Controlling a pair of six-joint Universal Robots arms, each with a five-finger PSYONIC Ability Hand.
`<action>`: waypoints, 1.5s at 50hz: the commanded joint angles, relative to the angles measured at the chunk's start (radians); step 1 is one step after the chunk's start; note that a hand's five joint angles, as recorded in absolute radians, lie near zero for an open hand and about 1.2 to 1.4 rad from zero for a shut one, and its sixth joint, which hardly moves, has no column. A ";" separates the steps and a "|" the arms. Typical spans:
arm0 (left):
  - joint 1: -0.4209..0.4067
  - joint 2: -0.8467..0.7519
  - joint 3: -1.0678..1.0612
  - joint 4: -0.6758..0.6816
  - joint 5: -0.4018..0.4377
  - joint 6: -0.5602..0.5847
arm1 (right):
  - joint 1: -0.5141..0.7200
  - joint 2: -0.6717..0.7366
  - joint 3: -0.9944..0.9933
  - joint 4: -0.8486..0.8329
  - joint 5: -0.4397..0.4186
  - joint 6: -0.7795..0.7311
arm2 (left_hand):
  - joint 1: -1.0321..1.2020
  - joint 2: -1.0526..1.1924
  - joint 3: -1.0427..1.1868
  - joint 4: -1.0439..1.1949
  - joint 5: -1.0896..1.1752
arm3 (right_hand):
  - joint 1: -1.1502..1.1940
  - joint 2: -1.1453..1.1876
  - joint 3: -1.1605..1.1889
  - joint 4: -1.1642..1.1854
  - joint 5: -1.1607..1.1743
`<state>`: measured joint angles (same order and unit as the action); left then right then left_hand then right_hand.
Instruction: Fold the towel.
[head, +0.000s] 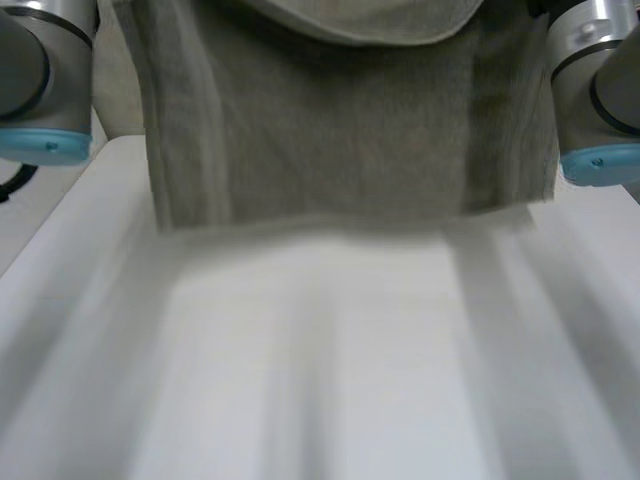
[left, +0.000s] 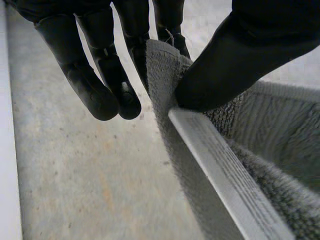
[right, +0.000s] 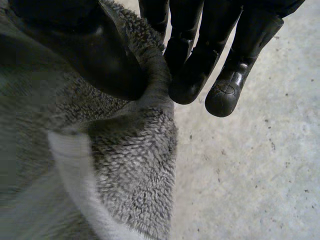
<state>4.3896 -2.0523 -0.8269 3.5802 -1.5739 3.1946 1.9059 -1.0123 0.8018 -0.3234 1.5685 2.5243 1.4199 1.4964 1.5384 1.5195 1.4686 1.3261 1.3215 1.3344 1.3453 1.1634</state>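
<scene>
Grey terry towel (head: 340, 130) hangs in the air across the upper half of the head view, stretched between the left arm (head: 40, 80) at upper left of the frame and the right arm (head: 600, 90) at upper right, with its lower hem running roughly level across the middle of the frame over the white counter (head: 330, 380). I cannot tell whether the hem touches the counter or hangs just clear. In the left wrist view, the left hand (left: 235, 60) pinches a top edge of the towel, thumb pressed onto the cloth beside a pale woven band (left: 225, 175), while two of its fingers (left: 95, 90) dangle free and off the cloth. In the right wrist view, the right hand (right: 110, 55) is clamped on the fluffy rim at the other end, thumb on one side and fingers (right: 185, 85) on the other, one fingertip standing apart from the cloth. Main risk is slip: both pinches sit right at the rim and take little cloth, so the towel's weight or a quick swing could pull it out of one hand and drop that side. Second risk is a skewed fold: hands lowering unevenly would land the hem crooked. Third is bunching: if the hem drags on the counter, it may roll under rather than lay flat.
</scene>
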 joint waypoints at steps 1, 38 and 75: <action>0.027 0.050 -0.230 0.037 0.055 -0.113 | -0.008 -0.094 0.290 0.010 -0.093 0.033 | -0.024 -0.100 -0.142 -0.123 -0.247 | 0.070 0.075 0.062 0.051 0.058; 0.062 0.086 -1.236 0.465 0.368 0.408 | -0.068 -0.269 1.082 -0.014 -0.237 0.146 | -0.024 -0.100 -0.142 -0.123 -0.247 | 0.070 0.075 0.062 0.051 0.058; 0.028 -0.117 -1.166 0.505 0.368 0.844 | -0.071 -0.256 1.108 -0.029 -0.237 0.156 | -0.559 -0.635 -0.677 -0.658 -0.782 | 0.070 0.075 0.062 0.051 0.058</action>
<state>4.4351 -2.1547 -2.0215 4.0849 -1.2023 4.0377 1.8328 -1.2712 1.9098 -0.3529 1.3315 2.6798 0.8388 0.8360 0.8363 0.8407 0.8352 1.3266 1.3227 1.3344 1.3453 1.1635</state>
